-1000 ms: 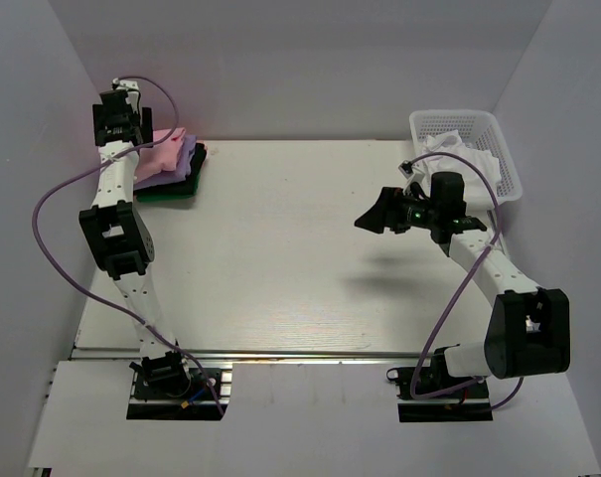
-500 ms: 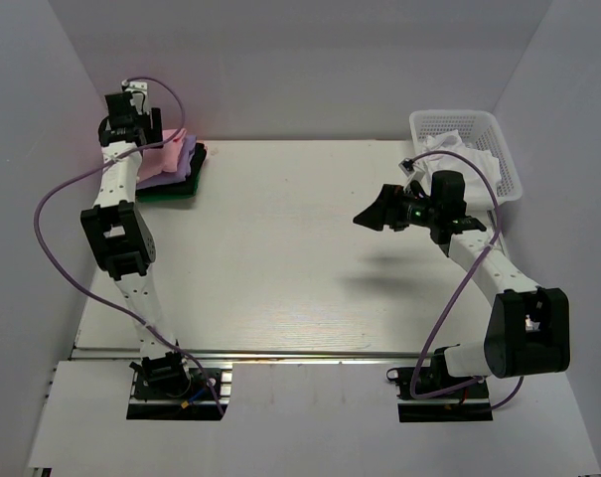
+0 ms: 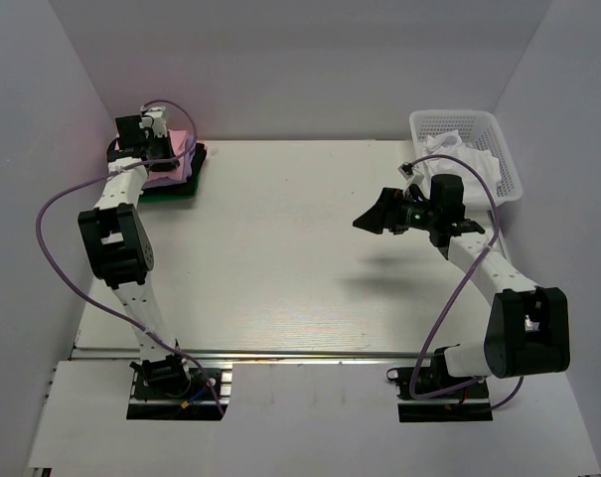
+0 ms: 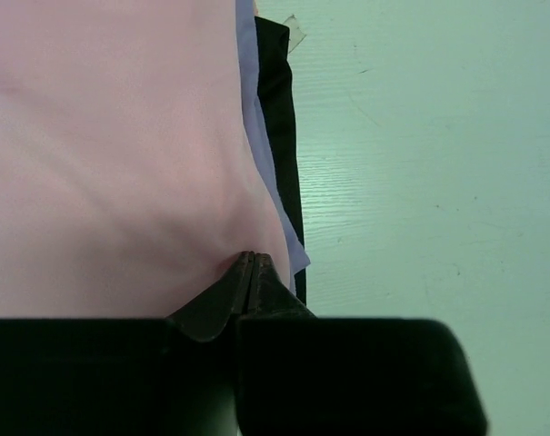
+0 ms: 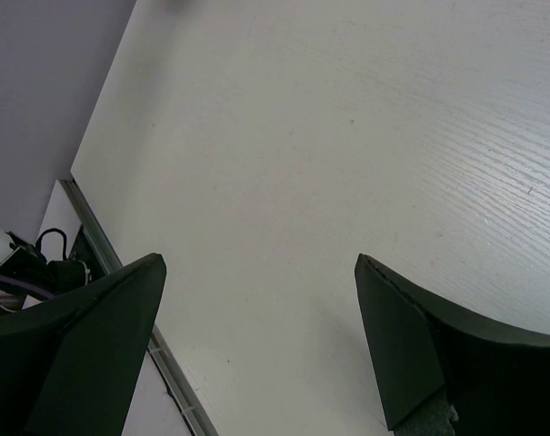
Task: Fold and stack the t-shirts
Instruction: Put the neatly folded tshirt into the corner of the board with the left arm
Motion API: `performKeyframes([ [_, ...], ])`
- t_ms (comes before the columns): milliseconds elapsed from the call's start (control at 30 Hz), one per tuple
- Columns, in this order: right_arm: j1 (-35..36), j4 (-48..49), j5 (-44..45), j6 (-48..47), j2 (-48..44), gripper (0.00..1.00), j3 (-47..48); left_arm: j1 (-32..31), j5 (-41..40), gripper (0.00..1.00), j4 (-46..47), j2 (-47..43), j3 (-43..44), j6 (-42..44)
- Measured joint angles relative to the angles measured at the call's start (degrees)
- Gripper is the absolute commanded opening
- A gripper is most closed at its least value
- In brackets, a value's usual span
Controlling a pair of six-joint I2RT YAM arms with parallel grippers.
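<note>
Low in the top view, the two arms are bolted at the near edge of the pale wooden table point(image 3: 280, 258).

A bit further up, right of the middle, the right gripper point(image 3: 372, 217) hangs above the bare table. Its two black fingers point(image 5: 102, 345) stand wide apart. There is nothing between them, only the tabletop below.

Further back, in the upper left of the top view, the left arm reaches to the far left corner of the table. There lies a stack of folded t-shirts. The pink cloth t-shirt point(image 4: 111, 154) is on top. Under it a soft lavender t-shirt point(image 4: 249, 91) peeks out at the edge, then a black t-shirt point(image 4: 276, 109). A dark green t-shirt point(image 3: 166, 195) is at the bottom.

The left gripper point(image 4: 250, 259) is down on the pink one. Its fingers are pressed together, and small creases in the cloth run to the tips. I cannot tell if a bit of cloth is caught between them.

In the upper right stands a white plastic lattice basket point(image 3: 459, 117) with white cloth point(image 3: 459, 154) in it.
</note>
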Motion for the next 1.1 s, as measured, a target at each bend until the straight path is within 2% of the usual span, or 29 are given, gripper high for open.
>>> performKeyframes([
  [400,0.0,0.0,-0.9,-0.9,0.0,0.90,0.0,0.0,4.2,0.10,0.5,1.2,-0.7,-1.2],
  [467,0.0,-0.1,-0.9,-1.2,-0.1,0.90,0.0,0.0,5.5,0.14,-0.6,1.7,-0.3,-1.4],
  [500,0.0,-0.2,-0.9,-1.4,-0.2,0.90,0.0,0.0,6.2,0.25,-1.4,2.0,0.2,-1.4],
  [567,0.0,-0.3,-0.9,-1.7,-0.9,0.90,0.0,-0.2,7.5,0.40,-3.5,2.5,2.3,-1.7],
  [600,0.0,-0.3,-1.0,-1.7,-1.2,0.90,0.0,-0.5,8.0,0.63,-4.5,2.5,3.5,-1.8],
  [633,0.0,-0.3,-1.0,-1.8,-1.7,0.90,0.0,-0.8,8.6,0.71,-4.8,2.4,4.6,-1.5],
  [667,0.0,-0.3,-1.0,-1.8,-2.1,0.90,0.0,-1.2,9.0,0.89,-4.7,2.2,5.7,-1.8],
  [700,0.0,-0.3,-1.1,-1.9,-2.5,0.90,0.0,-1.9,9.1,1.00,-4.5,1.6,6.2,-1.9],
  [800,0.0,-0.1,-1.3,-1.8,-3.8,0.90,0.0,-4.8,9.2,1.00,-4.7,-2.2,5.7,-2.8],
  [900,0.0,0.4,-1.3,-1.6,-5.2,0.90,0.0,-8.9,8.1,1.00,-4.2,-8.9,1.6,-3.5],
  [1033,0.0,2.0,-0.2,-1.0,-8.4,0.90,-1.0,-15.4,4.7,1.00,-1.9,-18.9,-6.4,-6.2],
  [1100,0.0,2.3,1.5,-0.7,-10.8,0.90,-2.8,-19.4,2.2,1.00,1.6,-25.1,-14.8,-9.2],
])
